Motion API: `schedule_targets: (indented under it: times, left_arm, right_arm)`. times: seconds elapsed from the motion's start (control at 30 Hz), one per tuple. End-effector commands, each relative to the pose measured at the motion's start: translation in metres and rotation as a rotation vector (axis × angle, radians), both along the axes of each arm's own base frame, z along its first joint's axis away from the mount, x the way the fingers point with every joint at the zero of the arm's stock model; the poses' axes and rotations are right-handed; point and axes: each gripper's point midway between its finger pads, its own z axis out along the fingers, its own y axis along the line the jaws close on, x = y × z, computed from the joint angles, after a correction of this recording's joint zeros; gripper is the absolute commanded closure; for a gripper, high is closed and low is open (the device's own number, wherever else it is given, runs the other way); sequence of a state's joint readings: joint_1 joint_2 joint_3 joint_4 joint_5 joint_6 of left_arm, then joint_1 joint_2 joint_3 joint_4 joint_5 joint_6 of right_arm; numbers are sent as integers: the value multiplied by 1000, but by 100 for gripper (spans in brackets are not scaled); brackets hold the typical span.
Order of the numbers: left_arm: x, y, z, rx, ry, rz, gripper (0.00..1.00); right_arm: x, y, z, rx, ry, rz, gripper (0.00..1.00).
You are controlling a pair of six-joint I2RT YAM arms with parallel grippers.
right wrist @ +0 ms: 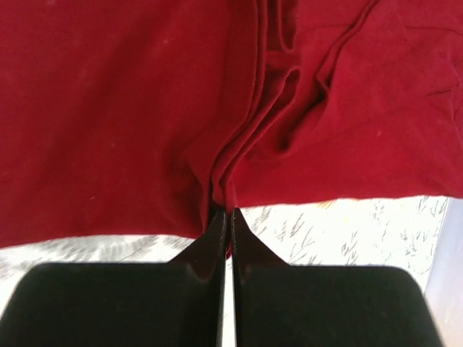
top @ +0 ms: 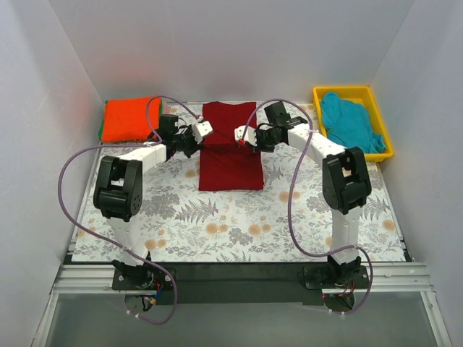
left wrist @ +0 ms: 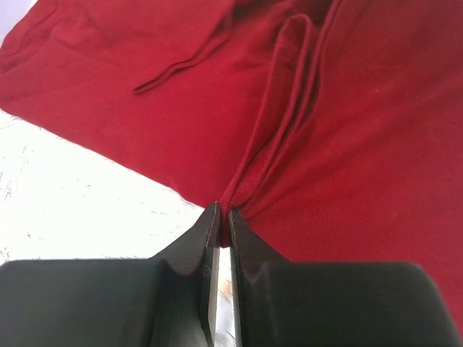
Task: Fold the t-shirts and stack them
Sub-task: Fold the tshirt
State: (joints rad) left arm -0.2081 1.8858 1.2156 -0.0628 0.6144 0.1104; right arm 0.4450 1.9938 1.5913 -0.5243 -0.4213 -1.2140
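In the centre of the frame the maroon t-shirt (top: 230,170) is lying with its long axis running bottom to top. Midway up, the left gripper (left wrist: 223,220) is pinching its left edge and the right gripper (right wrist: 223,217) its right edge, jaws clamped on gathered folds. Beyond, an orange-red t-shirt (top: 130,120) is sitting folded at upper left.

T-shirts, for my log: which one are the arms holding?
The maroon t-shirt, mid-table; the orange t-shirt lies far left, the teal t-shirt in the yellow bin.
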Motion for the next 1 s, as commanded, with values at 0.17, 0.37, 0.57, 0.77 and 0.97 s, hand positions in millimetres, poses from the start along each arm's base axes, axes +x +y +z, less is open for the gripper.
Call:
schedule_targets:
  times: [0.17, 0.37, 0.57, 0.77, 0.97]
  left_arm:
    - [70, 3, 10, -15, -118, 104, 79]
    - [69, 19, 39, -30, -136, 230, 61]
    - [-24, 15, 64, -105, -40, 111, 61]
    - [-100, 7, 24, -93, 59, -18, 60]
    - [-116, -1, -2, -46, 84, -72, 59]
  right_arm:
    - [69, 2, 6, 10, -126, -85, 65]
    - [80, -15, 60, 81, -204, -220, 16]
    - [-6, -24, 79, 139, -54, -181, 32]
    - [-90, -1, 43, 98, 71, -75, 46]
    - [-111, 13, 3, 43, 101, -41, 46]
